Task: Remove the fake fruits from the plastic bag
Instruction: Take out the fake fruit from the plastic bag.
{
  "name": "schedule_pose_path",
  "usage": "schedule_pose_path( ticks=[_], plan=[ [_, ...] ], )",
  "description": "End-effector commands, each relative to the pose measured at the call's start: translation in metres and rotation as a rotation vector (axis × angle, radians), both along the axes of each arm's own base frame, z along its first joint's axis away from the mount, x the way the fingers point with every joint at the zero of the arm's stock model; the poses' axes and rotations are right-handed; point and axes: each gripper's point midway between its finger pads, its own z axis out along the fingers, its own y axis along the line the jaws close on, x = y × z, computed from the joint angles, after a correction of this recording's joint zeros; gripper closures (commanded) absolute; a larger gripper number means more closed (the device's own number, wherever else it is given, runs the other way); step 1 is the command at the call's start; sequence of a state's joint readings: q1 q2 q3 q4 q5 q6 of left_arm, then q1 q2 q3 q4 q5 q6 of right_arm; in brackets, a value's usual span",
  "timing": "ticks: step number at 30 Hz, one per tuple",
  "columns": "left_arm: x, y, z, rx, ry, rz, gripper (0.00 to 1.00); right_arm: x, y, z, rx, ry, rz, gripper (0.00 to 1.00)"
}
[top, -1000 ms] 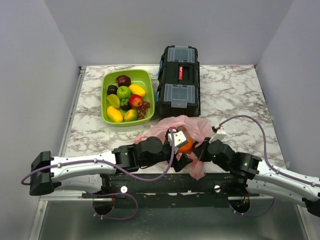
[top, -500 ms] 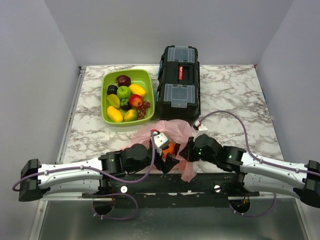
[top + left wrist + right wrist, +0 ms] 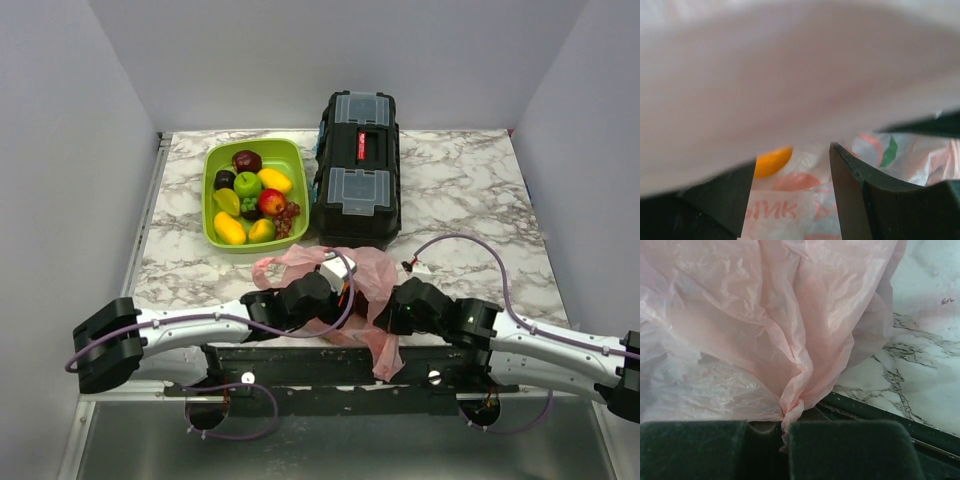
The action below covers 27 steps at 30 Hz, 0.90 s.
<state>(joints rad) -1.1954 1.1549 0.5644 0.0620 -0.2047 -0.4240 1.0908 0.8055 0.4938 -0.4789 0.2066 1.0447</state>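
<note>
The pink plastic bag (image 3: 352, 268) lies crumpled at the near table edge, in front of the toolbox. My left gripper (image 3: 335, 290) is pushed inside it and mostly covered by plastic. In the left wrist view its jaws (image 3: 792, 162) stand apart with nothing between them. The orange (image 3: 772, 161) lies just beyond the left finger, on the printed bag film. My right gripper (image 3: 392, 318) is shut on a twisted fold of the bag (image 3: 792, 407), at the bag's near right side. A red-yellow apple (image 3: 271, 202), a grape bunch (image 3: 288, 214) and a yellow-green fruit (image 3: 262, 230) lie in the tray.
A lime-green tray (image 3: 294, 152) with several fruits stands at the back left. A black toolbox (image 3: 358, 160) stands right of it, just behind the bag. The dark table-edge rail (image 3: 875, 412) runs under the bag's hanging corner.
The orange showed above the bag by my left gripper earlier. Now the left gripper is deeper in the bag and pink plastic covers it. The right gripper has shifted slightly while holding the bag.
</note>
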Motion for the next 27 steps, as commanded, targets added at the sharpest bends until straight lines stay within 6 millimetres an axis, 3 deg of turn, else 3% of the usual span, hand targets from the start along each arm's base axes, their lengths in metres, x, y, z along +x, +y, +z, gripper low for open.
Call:
schedule_pose_path(
  ticks=[1,9,27],
  plan=[
    [0.018,-0.019,0.014,-0.035,-0.020,0.027,0.42,-0.008,0.000,-0.019,-0.055,0.055,0.031,0.99],
    [0.028,-0.040,0.011,-0.047,-0.006,-0.018,0.36,-0.006,-0.004,-0.023,-0.053,0.033,0.026,0.99],
    [0.041,-0.062,-0.020,0.073,0.034,-0.034,0.39,-0.004,-0.007,-0.017,-0.026,0.008,0.011,0.99]
  ],
)
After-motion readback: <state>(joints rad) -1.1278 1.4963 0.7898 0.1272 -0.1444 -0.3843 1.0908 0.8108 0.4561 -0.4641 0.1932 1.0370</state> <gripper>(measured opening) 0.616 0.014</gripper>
